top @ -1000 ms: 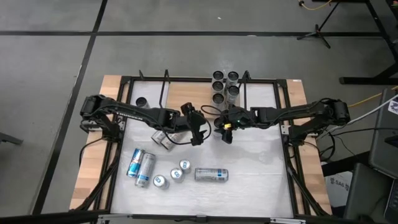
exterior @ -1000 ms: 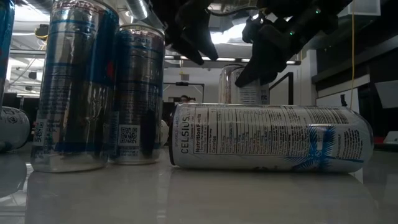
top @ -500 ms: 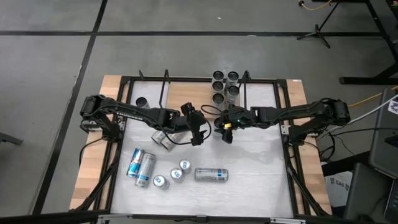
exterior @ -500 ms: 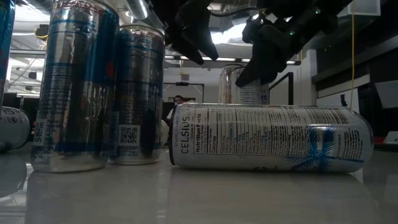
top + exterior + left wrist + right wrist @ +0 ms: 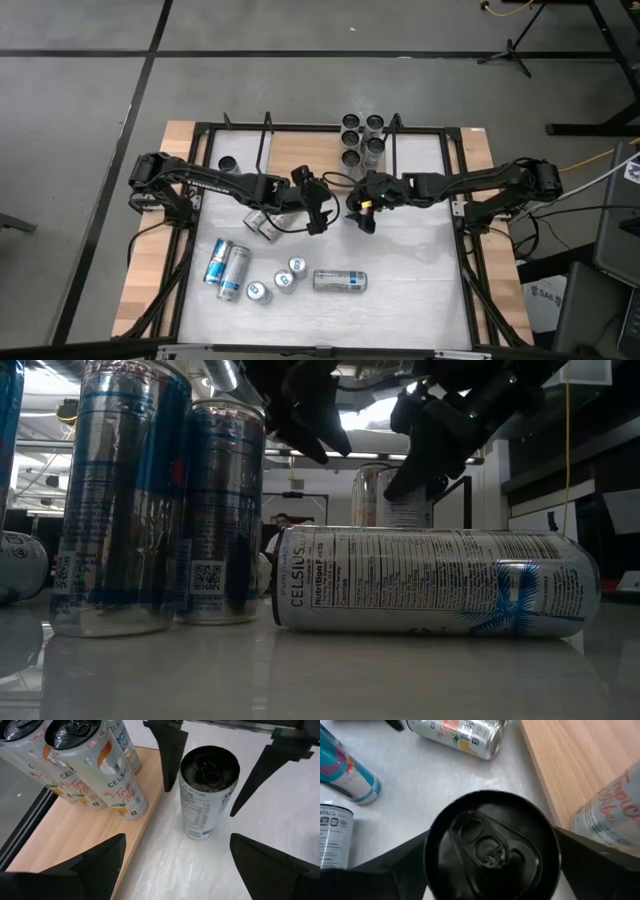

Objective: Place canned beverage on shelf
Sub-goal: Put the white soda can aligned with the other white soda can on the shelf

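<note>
Right gripper (image 5: pixel 212 770) is hanging spread around upright can (image 5: pixel 206 792), axis vertical, beside shelf (image 5: pixel 75 845); left gripper (image 5: pixel 318 212) is spread nearby.

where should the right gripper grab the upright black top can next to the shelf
Grip the black-top can across its round side wall just below the rim, coming down from above. It stands upright on the white tabletop beside the shelf, so the wall offers two parallel faces. The right gripper is open and already straddles it, one finger on each side; the shelved cans stand clear.
</note>
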Available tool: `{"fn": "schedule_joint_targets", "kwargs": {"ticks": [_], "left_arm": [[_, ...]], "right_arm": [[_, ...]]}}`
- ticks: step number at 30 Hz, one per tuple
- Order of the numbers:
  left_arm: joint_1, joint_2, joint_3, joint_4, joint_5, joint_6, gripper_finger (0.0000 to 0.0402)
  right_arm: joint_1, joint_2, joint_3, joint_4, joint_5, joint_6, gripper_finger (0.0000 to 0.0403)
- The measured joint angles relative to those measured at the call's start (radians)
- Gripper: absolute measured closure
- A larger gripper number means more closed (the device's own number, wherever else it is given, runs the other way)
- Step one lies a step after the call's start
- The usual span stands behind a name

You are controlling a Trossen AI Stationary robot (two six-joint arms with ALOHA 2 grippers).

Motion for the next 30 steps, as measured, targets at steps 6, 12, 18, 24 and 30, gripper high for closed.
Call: {"fn": "schedule_joint_targets", "kwargs": {"ticks": [6, 12, 18, 24, 30], "left_arm": [[-0.003, 0.028, 0.001, 0.028, 0.036, -0.025, 0.0053], [-0.01, 0.076, 0.001, 0.046, 0.045, -0.047, 0.0053], [-0.009, 0.141, 0.001, 0.124, 0.044, -0.052, 0.0053], [0.001, 0.176, 0.0, 0.186, 0.041, -0.052, 0.0053], [0.018, 0.176, 0.0, 0.196, -0.014, -0.051, 0.0053]], "right_arm": [[-0.001, -0.027, 0.0, -0.007, 0.0, -0.013, 0.0012], [0.0, -0.106, 0.002, -0.059, -0.028, -0.054, 0.0011], [0.0, -0.167, 0.002, -0.183, -0.027, -0.056, 0.0011], [0.0, -0.158, 0.002, -0.207, -0.054, -0.056, 0.001], [0.0, -0.144, 0.002, -0.212, -0.088, -0.056, 0.001]]}}
